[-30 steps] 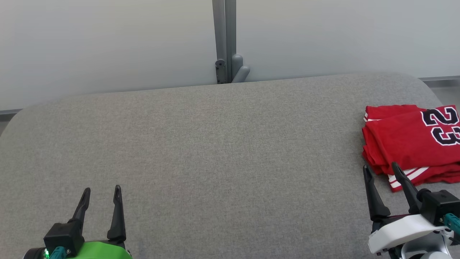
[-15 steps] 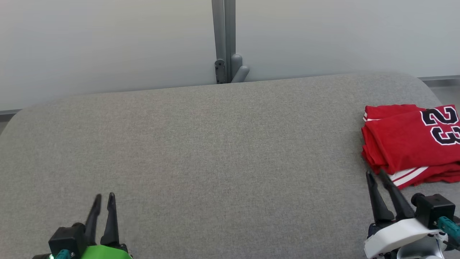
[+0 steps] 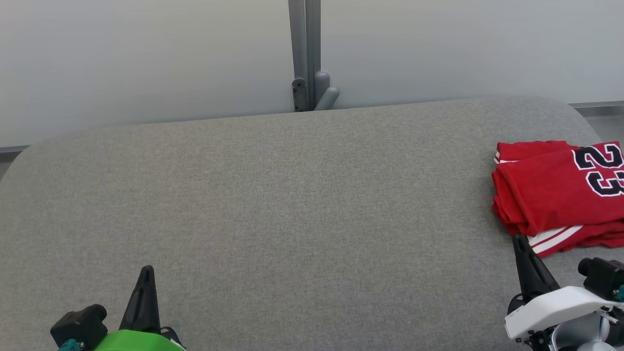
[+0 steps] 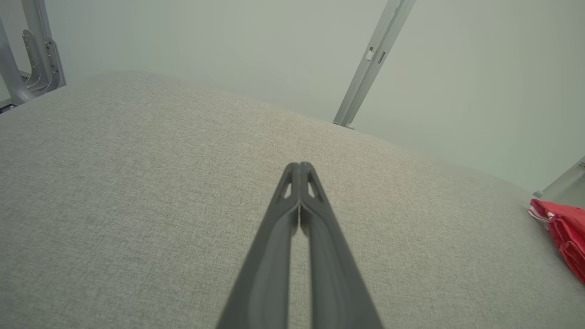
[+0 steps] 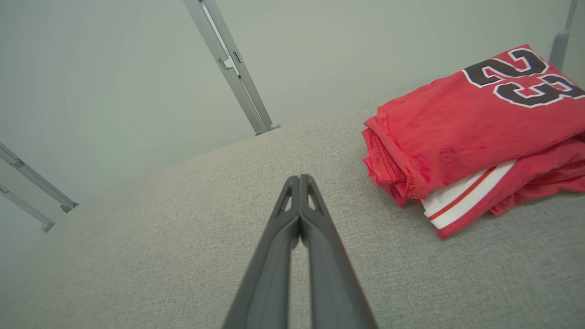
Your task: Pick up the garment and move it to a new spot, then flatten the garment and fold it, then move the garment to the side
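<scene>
Grey fabric bench (image 3: 302, 195) in our head view, open room across left and centre. We see the folded red garment (image 3: 551, 195), black 23 and white stripes, at the right edge, cut by the frame. Left end effector (image 3: 146, 270) and right end effector (image 3: 520, 241) are pinched together, empty. Left wrist: garment a sliver far right. Right wrist: garment near the tips, apart.
</scene>
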